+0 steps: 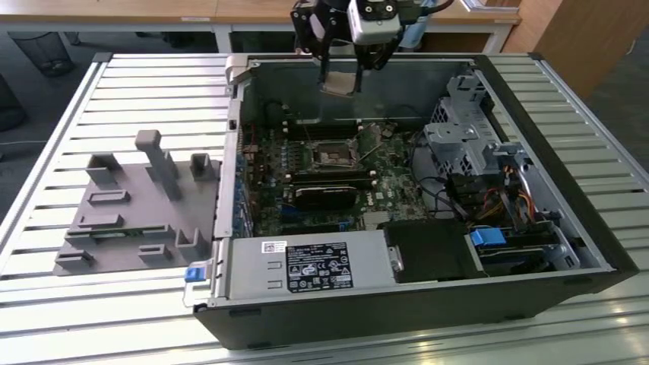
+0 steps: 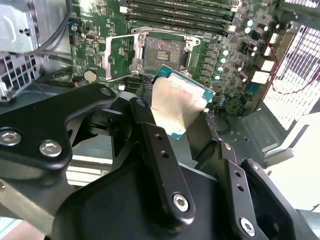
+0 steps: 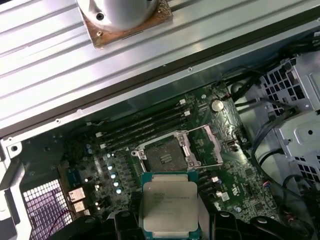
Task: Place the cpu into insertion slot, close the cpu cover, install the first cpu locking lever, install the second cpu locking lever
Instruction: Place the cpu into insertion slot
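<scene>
swept across the exterior view from its left: a grey fixture block (image 1: 132, 205) is parked on the slatted table (image 1: 61, 319), well off to the side of the jaws and outside the open pc case (image 1: 406, 312). nothing is being touched there.

mid-scene, the gripper (image 1: 343, 70) is seen hanging above the case's far wall. the jaws are clamped on the cpu (image 1: 340, 80) by two opposite edges, and its silver top can be made out in both wrist views. so the chip is up in the air, not seated.

the bit that matters: the insertion slot (image 1: 333, 154) lies below the jaws and a little past their tips, well apart from the chip. in both wrist views the chip's edges look turned a little against the slot's rim — whether that's real twist or just tilt can't be told.

the cpu cover (image 3: 207, 145) is flipped up on one flank of the slot, so the dark socket bed is exposed.

further to the exterior view's right, a metal drive cage (image 1: 461, 144) and some cables (image 1: 507, 201) are found beside the board — all clear of the jaws.
</scene>
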